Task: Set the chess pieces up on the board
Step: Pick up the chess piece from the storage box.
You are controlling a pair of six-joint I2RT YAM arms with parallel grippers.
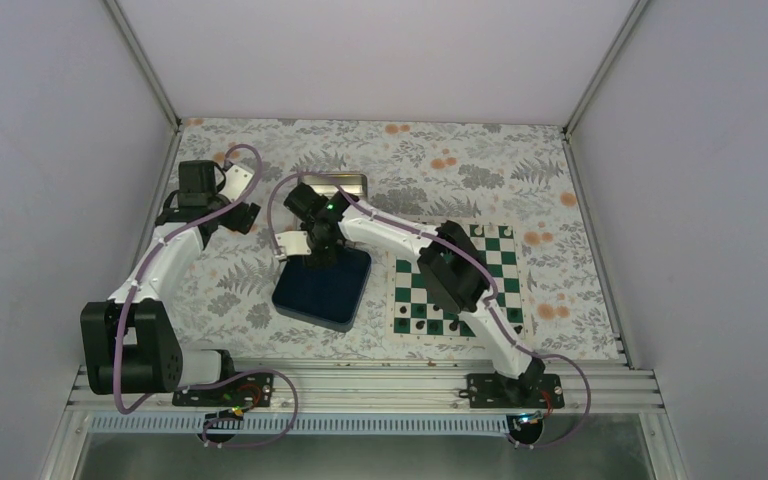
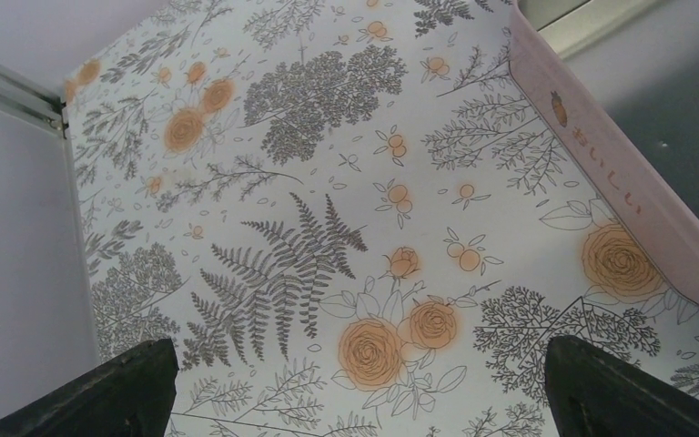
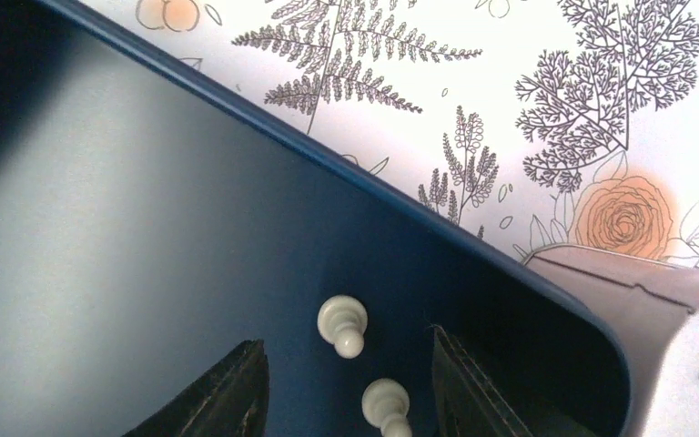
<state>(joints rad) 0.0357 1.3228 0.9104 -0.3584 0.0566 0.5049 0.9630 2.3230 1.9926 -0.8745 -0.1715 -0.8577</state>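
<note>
Pale grey chess pieces (image 3: 343,325) are what this moment turns on: two small pawns stand upright on the floor of the dark blue tray (image 3: 146,228), close to its far corner. One is just ahead of the other (image 3: 387,405). The right hand (image 3: 346,364) hangs low over them with its fingers (image 3: 227,391) apart. The nearer pawn sits in the gap between them and the farther one just past the tips; neither is gripped.

I judge the step to be a pick from the tray. The next move calls for dropping the last bit and closing on one pawn alone without nudging its neighbour, which stands very near. A rounded pawn could tip or squirt out, so the close should be square across its body.

From above, the board (image 1: 495,250) lies to the right of the tray, well apart from the pawns, with black figures (image 1: 430,318) along its near rows. The right arm hides part of it, and only a few pale pieces show on what is visible, so the set-up looks early.

Away to the left, the left hand (image 2: 359,350) is spread wide and holds nothing, over the flowered surface (image 2: 328,137) beside a pink-sided container (image 2: 619,173)
</note>
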